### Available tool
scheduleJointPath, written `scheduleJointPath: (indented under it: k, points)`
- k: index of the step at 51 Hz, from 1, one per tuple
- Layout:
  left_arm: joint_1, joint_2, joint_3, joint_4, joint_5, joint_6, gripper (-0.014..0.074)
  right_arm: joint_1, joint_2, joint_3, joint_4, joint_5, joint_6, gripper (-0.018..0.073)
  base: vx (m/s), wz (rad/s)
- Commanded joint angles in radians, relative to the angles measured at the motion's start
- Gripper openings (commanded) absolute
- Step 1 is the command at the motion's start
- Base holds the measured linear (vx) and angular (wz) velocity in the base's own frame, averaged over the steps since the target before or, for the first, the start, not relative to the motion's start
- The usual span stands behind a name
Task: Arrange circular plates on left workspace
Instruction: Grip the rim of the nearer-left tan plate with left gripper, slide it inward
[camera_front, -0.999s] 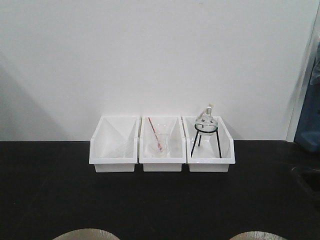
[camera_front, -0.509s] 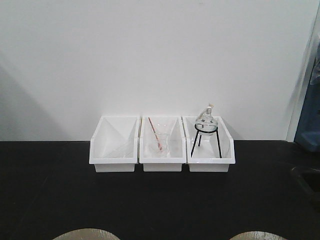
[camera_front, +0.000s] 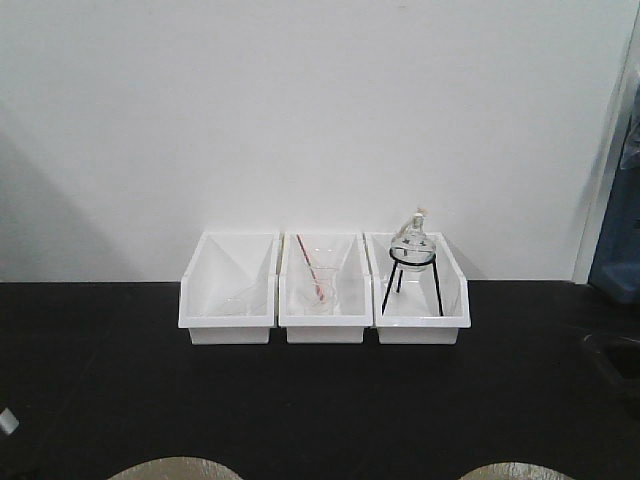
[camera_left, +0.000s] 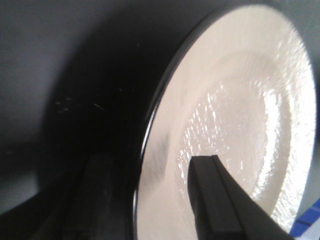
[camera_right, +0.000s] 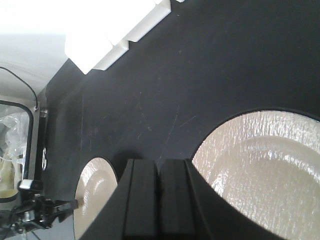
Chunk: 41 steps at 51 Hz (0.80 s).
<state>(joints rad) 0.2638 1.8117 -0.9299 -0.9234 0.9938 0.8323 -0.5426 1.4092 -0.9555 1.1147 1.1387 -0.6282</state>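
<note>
Two tan circular plates lie on the black countertop (camera_front: 320, 400); only their far rims show at the bottom of the front view, the left plate (camera_front: 172, 468) and the right plate (camera_front: 515, 470). In the left wrist view my left gripper (camera_left: 150, 162) is open and straddles the left plate's (camera_left: 235, 100) dark rim, one finger (camera_left: 215, 200) over the glossy face, the other outside on the dark side. My right gripper (camera_right: 159, 162) is shut and empty, above the counter between the right plate (camera_right: 265, 165) and the left plate (camera_right: 95, 195).
Three white bins (camera_front: 325, 290) stand in a row at the back by the wall; the right one holds a round flask on a black stand (camera_front: 413, 255). A recessed sink (camera_front: 615, 360) lies at the far right. A small grey part (camera_front: 8, 420) shows at the left edge.
A small grey part has come into view at the left edge of the front view. The plates and bins have not moved.
</note>
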Motion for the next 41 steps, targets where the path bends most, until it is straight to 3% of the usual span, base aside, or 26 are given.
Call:
scheduleJointPath:
  k: [1,5,9,15,16,24,26,34,41]
  points:
    - [-0.027,-0.009,-0.023,-0.052,0.03,0.014,0.0465,-0.005,-0.025,-0.029,0.072,0.016,-0.013,0.0009,0.0,0.0]
    - [-0.044,0.008,-0.023,-0.053,0.03,0.026,0.0454,-0.005,-0.025,-0.029,0.072,0.016,-0.013,0.0009,0.0,0.0]
    - [-0.063,0.014,-0.023,-0.055,0.033,0.028,0.0377,-0.005,-0.025,-0.029,0.072,0.016,-0.013,0.0009,0.0,0.0]
    - [-0.078,0.01,-0.023,-0.097,0.044,0.028,0.0018,-0.005,-0.025,-0.029,0.072,0.016,-0.013,0.0009,0.0,0.0]
    - [-0.081,0.008,-0.023,-0.119,0.044,0.03,-0.001,-0.005,-0.025,-0.029,0.072,0.017,-0.013,0.0009,0.0,0.0]
    - [-0.104,-0.001,-0.025,-0.353,0.061,0.048,-0.0006,-0.005,-0.025,-0.029,0.072,0.021,-0.013,0.0009,0.0,0.0]
    - [-0.125,-0.001,-0.031,-0.449,0.062,0.06,-0.0006,-0.005,-0.025,-0.029,0.072,0.021,-0.013,0.0009,0.0,0.0]
    - [-0.204,0.027,-0.082,-0.659,0.024,0.065,-0.0006,-0.005,-0.025,-0.029,0.073,0.018,-0.013,0.0009,0.0,0.0]
    - [-0.271,0.092,-0.158,-0.764,0.009,0.057,-0.0005,-0.005,-0.025,-0.029,0.073,0.011,-0.013,0.0009,0.0,0.0]
